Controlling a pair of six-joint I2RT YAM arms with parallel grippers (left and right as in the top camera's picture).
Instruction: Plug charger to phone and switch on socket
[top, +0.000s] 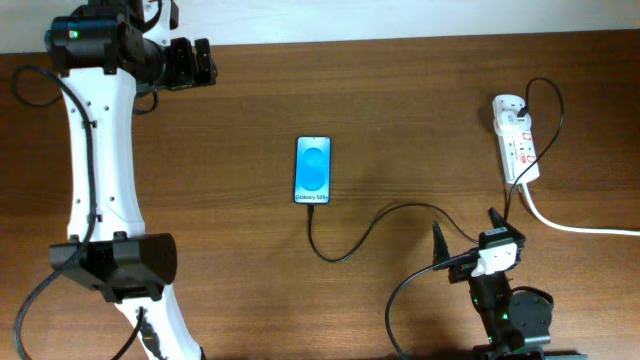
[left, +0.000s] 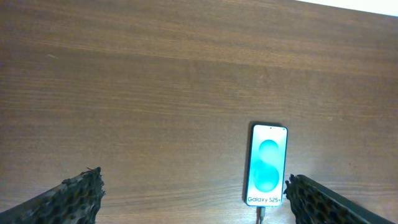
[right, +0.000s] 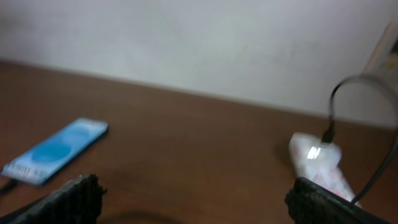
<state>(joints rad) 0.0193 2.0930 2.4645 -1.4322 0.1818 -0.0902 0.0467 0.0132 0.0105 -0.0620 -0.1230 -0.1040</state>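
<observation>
The phone (top: 312, 170) lies flat mid-table with its blue screen lit. The charger (top: 372, 228), a thin black cable, runs from the phone's bottom edge in a loop to the right, up to the socket (top: 518, 140), a white power strip at the far right. My left gripper (top: 190, 62) is open and empty at the far left, well away from the phone. In the left wrist view (left: 193, 180) the phone (left: 268, 165) lies by the right finger, with the plug (left: 262, 213) at its port. My right gripper (top: 465, 232) is open and empty near the front, below the socket. It also shows in the right wrist view (right: 193, 193).
The socket's thick white lead (top: 580, 226) runs off the right edge. The right wrist view is blurred; it shows the phone (right: 56, 149) at left and the socket (right: 317, 162) at right with the black cable (right: 336, 99) rising from it.
</observation>
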